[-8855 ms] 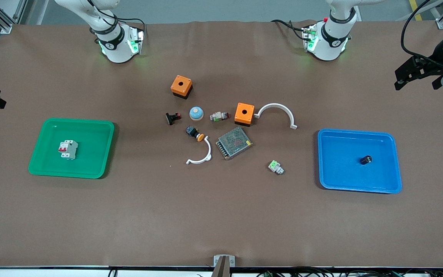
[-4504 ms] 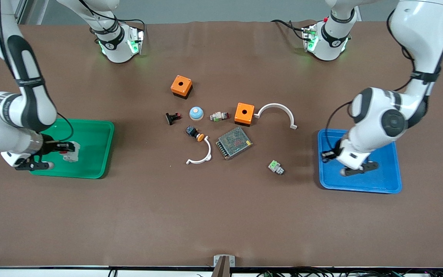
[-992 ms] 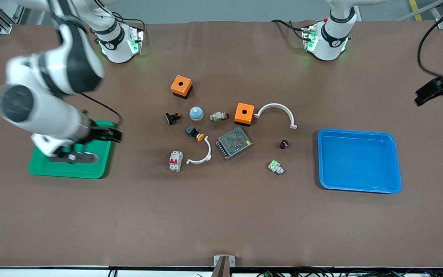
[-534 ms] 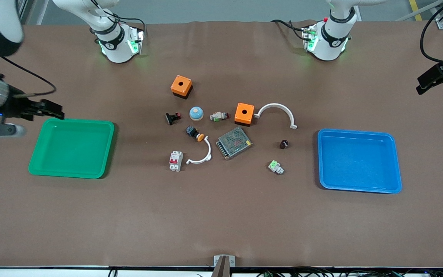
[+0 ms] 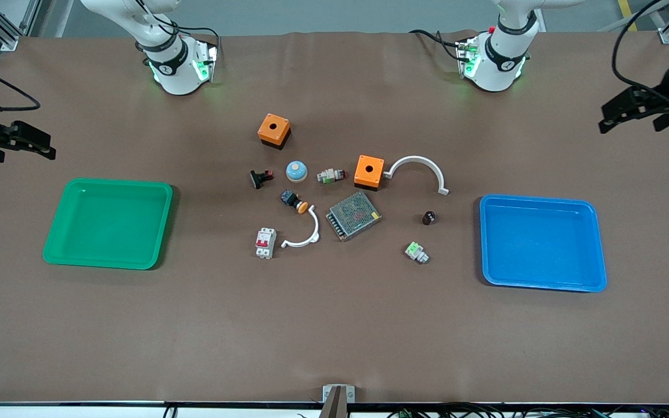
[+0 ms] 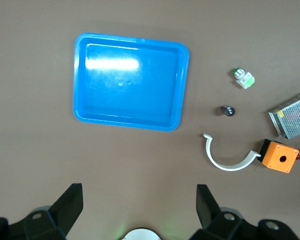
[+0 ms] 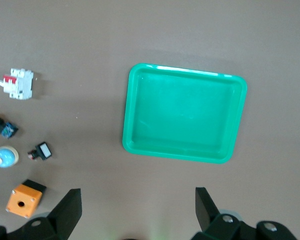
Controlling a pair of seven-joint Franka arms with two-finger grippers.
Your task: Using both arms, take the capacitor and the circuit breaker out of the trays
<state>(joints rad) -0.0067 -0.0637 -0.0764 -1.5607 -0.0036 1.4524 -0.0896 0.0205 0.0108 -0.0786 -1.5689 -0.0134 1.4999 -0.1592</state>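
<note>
Both grippers' fingers [image 6: 72, 202] [image 7: 70, 207] wide apart, empty.

Brown desk [image 5: 334, 325] has a green tray [image 5: 56, 247] at the right arm's end and a blue tray [image 5: 599, 244] at the left arm's end. Between them sits a clutter of parts: the breaker [image 5: 265, 242] touching a small white arc [image 5: 304, 234], the capacitor [image 5: 428, 217], two orange boxes [image 5: 273, 130], a mesh-topped metal box [image 5: 353, 215], plus a bigger white arc [image 5: 418, 169].

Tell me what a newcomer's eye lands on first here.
Two bright trays: a green tray at the right arm's end of the table and a blue tray at the left arm's end. Between them lies a cluster of small parts, with the breaker and capacitor on the bare table. The left gripper and right gripper hang open over the table's ends.
</note>
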